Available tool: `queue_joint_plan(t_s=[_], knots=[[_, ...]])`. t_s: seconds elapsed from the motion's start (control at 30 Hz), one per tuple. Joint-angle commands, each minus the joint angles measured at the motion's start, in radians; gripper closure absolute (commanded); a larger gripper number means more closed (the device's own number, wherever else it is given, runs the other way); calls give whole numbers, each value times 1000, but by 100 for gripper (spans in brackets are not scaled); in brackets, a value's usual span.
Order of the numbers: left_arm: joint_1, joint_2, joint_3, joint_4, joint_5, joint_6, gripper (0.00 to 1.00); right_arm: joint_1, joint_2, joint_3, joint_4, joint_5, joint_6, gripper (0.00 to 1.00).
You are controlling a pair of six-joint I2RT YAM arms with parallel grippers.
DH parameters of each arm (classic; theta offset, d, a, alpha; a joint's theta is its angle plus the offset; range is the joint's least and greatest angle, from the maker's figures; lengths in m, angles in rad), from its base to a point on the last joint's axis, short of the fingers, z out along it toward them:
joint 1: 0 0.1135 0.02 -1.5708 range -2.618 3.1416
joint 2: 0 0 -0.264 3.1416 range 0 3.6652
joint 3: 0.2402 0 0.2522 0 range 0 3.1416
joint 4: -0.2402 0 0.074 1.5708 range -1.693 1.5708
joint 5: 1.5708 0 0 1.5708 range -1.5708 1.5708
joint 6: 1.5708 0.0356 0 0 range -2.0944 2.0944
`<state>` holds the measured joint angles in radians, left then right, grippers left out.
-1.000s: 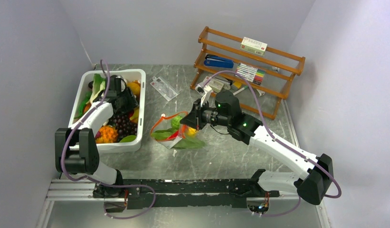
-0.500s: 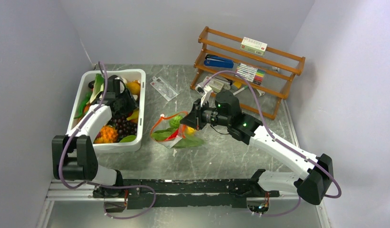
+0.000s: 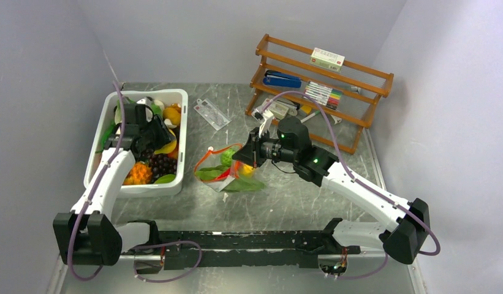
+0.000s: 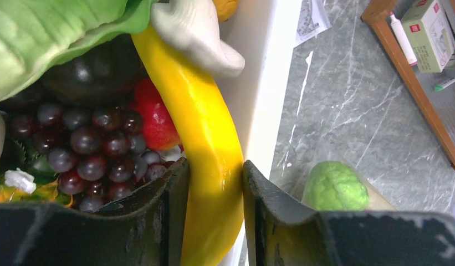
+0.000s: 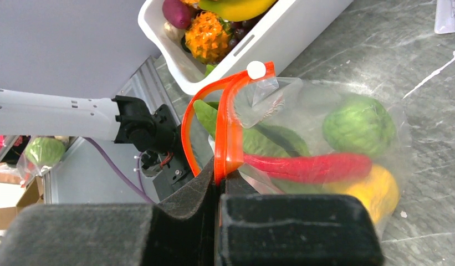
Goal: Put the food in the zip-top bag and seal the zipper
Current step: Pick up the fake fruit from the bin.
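Left wrist: left gripper (image 4: 214,167) pinches yellow banana (image 4: 198,100) — apparently inside white bin (image 4: 265,83).
Right wrist: right gripper (image 5: 220,176) jaws clamp zipper (image 5: 228,128).

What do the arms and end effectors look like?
Left arm and right arm: white links, black joints, a purple cable looped along each. Green lights near the right wrist. Left end effector and right end effector: black, two blunt fingers, scuffed.

L arm (image 3: 105,180): elbow folded low at lower left of top view, forearm slanting up to upper left, wrist tipped down. L tool (image 3: 155,131) jaws part-closed, both fingers (image 4: 169,210) pressed on yellow banana (image 4: 200,111).
R arm (image 3: 359,190): elbow at lower right, forearm running up-left to frame ctr, wrist approx level. R tool (image 3: 244,153) points to frame left, jaws fully closed, pinching zipper (image 5: 229,127).
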<state>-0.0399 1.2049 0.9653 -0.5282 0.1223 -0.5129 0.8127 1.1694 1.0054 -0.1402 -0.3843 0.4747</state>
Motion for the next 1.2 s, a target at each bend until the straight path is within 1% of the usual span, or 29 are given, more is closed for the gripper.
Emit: queue_joint_plan(t_s=[0.0,0.2,0.4,0.53,0.73,0.8,0.9,1.0,1.07,1.17], knots=[[-2,-69,3,-51,0,3,68,-5,-12,18,51,6,7,100],[-2,-146,7,-99,2,9,68,-5,2,22,51,15,6,100],[-2,-261,18,-96,98,42,67,-5,23,16,51,41,10,100],[-2,-308,18,-88,259,82,67,-6,38,26,52,60,18,100],[-2,-340,7,-63,566,153,69,-9,59,48,37,144,39,100],[-2,-347,16,-74,624,187,68,-11,68,60,16,195,36,100],[-3,-375,0,-48,728,195,67,-25,76,64,10,268,32,100],[-3,-388,-38,9,863,159,65,-51,95,78,11,281,40,100],[-7,-391,-71,67,953,90,65,-56,112,93,11,279,37,100],[-9,-399,-106,115,987,33,65,-57,133,109,11,273,33,100]])
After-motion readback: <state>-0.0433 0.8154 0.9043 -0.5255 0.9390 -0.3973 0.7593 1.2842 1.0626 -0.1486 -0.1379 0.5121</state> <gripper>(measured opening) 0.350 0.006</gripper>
